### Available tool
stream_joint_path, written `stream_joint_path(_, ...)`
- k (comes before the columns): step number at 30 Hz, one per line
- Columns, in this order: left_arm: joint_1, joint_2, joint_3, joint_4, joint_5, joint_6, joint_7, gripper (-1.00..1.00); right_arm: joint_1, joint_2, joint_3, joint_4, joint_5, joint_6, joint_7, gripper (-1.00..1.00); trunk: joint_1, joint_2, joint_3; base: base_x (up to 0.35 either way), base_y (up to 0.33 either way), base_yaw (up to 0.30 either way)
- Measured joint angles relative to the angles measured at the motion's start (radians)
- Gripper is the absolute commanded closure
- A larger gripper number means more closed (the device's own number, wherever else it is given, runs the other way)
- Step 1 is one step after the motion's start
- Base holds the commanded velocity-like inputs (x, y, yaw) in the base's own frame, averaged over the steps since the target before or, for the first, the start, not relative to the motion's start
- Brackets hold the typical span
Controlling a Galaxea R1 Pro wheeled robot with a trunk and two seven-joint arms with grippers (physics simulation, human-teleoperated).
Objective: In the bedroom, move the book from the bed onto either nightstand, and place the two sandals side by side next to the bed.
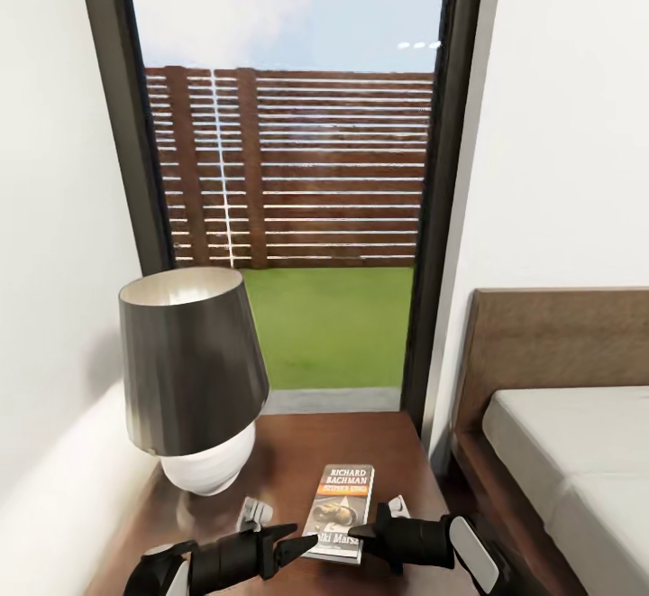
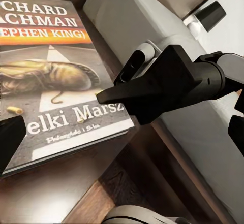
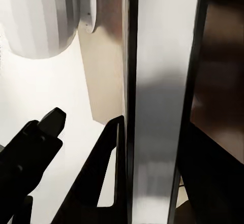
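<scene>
The book (image 1: pixel 341 506), black with white "RICHARD BACHMAN" lettering and an orange band, lies flat over the dark-brown nightstand (image 1: pixel 297 447) beside the bed (image 1: pixel 577 461). My right gripper (image 1: pixel 365 533) grips its near right edge. In the left wrist view one right finger (image 2: pixel 117 92) rests on the cover (image 2: pixel 51 76). The right wrist view has the book's pale edge (image 3: pixel 162 82) running between the two dark fingers (image 3: pixel 101 173). Just left of the book's near edge my left gripper (image 1: pixel 293 549) stands open, holding nothing. The sandals are out of view.
A lamp (image 1: pixel 194 371) with a dark shade and white base stands on the nightstand's left half. A tall black-framed window (image 1: pixel 297 172) rises behind, white walls on both sides.
</scene>
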Motion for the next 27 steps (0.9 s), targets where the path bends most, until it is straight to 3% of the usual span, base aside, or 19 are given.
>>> stream_joint_path(27, 0.000, 0.000, 0.000, 0.000, 0.000, 0.000, -0.001, -1.00, 0.000, 0.000, 0.000, 0.000, -0.001, 0.000, 0.000, 1.00, 0.013, -0.021, -0.017, 0.010, 0.004, 0.000)
